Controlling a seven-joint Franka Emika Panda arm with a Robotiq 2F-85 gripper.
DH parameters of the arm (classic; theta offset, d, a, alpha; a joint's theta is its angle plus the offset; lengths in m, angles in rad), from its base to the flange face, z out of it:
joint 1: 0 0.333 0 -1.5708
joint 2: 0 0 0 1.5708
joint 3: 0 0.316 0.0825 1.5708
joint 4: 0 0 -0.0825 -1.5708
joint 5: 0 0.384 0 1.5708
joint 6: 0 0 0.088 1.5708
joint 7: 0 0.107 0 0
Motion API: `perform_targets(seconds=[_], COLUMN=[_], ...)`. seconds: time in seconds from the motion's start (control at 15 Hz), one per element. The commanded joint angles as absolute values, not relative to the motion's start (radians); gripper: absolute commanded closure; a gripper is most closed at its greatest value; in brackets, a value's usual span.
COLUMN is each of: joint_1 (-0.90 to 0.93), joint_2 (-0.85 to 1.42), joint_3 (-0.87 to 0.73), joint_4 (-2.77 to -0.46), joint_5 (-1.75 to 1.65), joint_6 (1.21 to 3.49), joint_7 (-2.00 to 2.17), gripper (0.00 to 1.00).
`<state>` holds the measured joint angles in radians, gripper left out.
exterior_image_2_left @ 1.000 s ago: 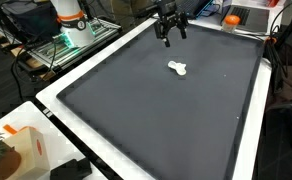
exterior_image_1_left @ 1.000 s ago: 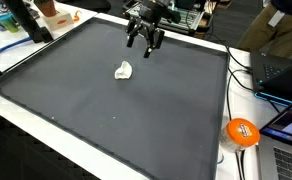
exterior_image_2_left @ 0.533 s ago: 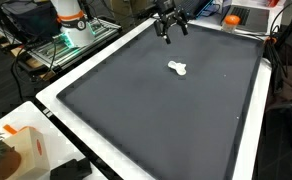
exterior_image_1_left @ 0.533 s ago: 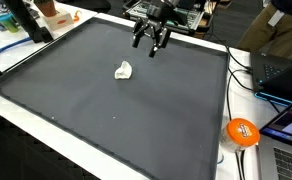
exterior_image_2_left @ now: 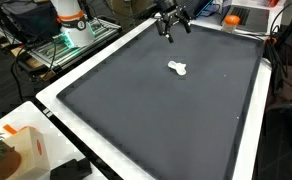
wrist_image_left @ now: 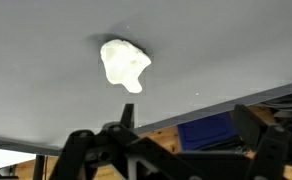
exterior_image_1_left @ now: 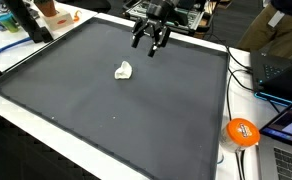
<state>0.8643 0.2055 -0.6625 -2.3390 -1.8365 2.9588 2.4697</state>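
Note:
A small crumpled white lump [exterior_image_1_left: 123, 71] lies on the dark mat [exterior_image_1_left: 106, 110], a little past the middle toward the far side; it is also seen in the other exterior view [exterior_image_2_left: 177, 68] and in the wrist view [wrist_image_left: 124, 64]. My gripper [exterior_image_1_left: 149, 42] hangs in the air above the mat's far edge, beyond the lump and apart from it. Its jaws stand open with nothing between them [exterior_image_2_left: 172, 27]. In the wrist view the black fingers [wrist_image_left: 256, 135] fill the lower part, spread wide.
The mat rests on a white table [exterior_image_1_left: 201, 170]. A clear jar with an orange lid stands beside cables and laptops [exterior_image_1_left: 281, 75] at one side. A white and orange robot base [exterior_image_2_left: 71, 25] stands off another edge. A blue bin [wrist_image_left: 211, 130] sits beyond the far edge.
The gripper has risen and drawn back slightly toward the far edge of the mat. The white lump has not moved.

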Motion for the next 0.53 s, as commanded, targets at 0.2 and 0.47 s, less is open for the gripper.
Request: perform_targets(seconds=[0.2, 0.47], joint_1=[0.859, 0.861], joint_2=[0.270, 0.350], joint_3=[-0.623, -0.619], joint_4=[-2.343, -2.338], joint_5=[-2.039, -2.011], joint_6=[2.884, 2.840], joint_7=[2.773, 2.745], gripper=[0.00, 0.00])
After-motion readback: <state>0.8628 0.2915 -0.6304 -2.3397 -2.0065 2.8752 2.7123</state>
